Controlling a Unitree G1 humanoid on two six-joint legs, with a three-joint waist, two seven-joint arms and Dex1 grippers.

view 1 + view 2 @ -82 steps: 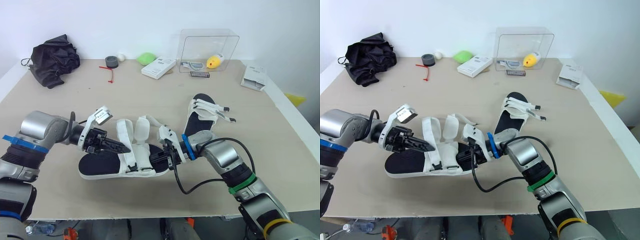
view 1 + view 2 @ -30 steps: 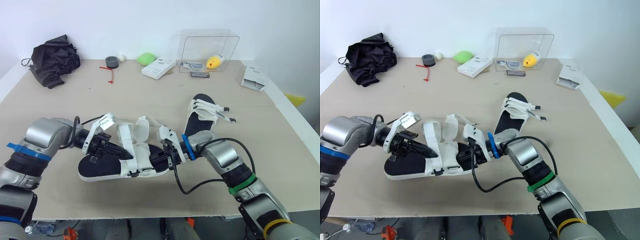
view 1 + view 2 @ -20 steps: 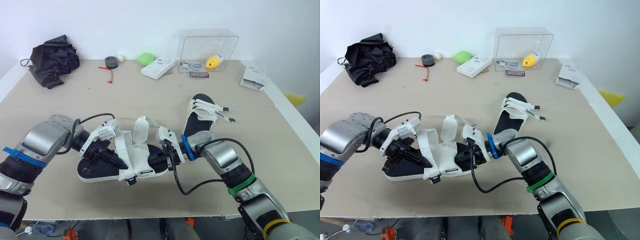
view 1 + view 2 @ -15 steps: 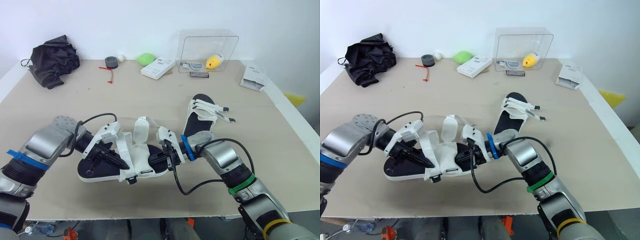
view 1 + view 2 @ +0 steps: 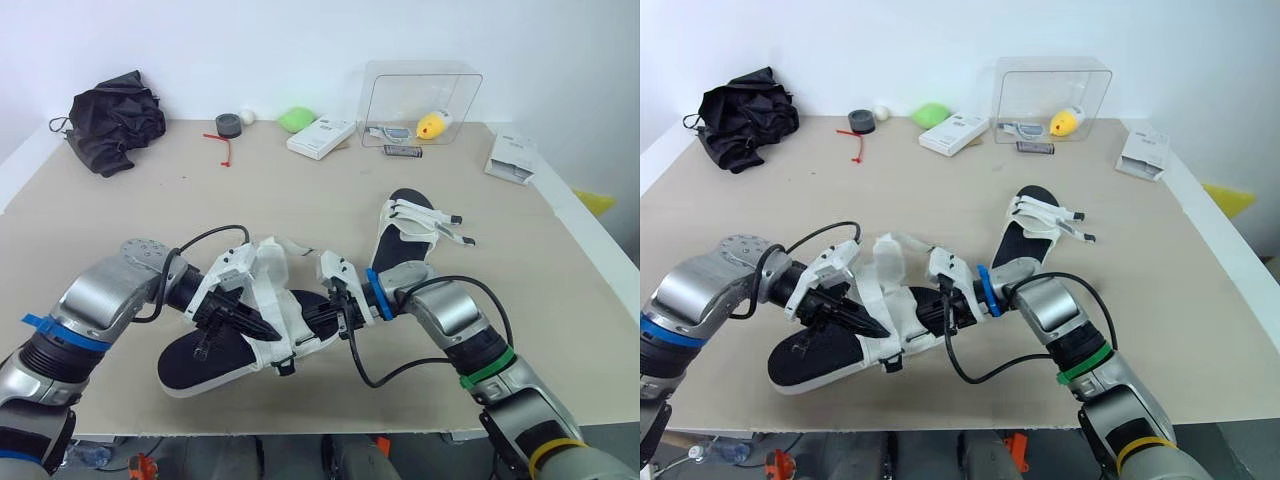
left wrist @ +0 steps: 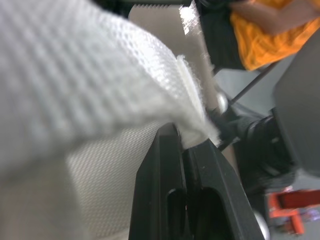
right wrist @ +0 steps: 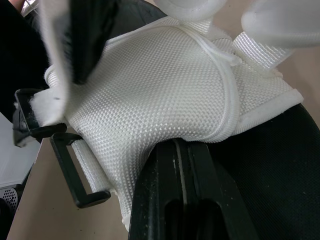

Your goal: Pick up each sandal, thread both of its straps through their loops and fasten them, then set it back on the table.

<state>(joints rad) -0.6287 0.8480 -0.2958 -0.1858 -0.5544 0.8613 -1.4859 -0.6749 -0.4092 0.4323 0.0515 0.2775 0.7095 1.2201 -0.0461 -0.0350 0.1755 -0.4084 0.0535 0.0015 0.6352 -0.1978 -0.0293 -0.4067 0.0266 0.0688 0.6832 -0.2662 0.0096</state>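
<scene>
White strap [image 5: 262, 292] of near sandal [image 5: 205, 358]: left gripper [image 5: 268, 328] clenched on it, right gripper [image 5: 326, 316] clenched on upper [image 7: 165, 85]; we judge loop [image 5: 283, 368] threaded, not yet fastened. Second sandal [image 5: 410, 235] beyond near sandal, pending.

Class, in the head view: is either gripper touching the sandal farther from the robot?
No, the far sandal lies by itself on the table, and both the left gripper and right gripper are at the near sandal.

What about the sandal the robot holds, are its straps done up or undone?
Undone: a strap is through the sandal's black loop but not yet fastened, and the left gripper pinches a loose white strap.
</scene>
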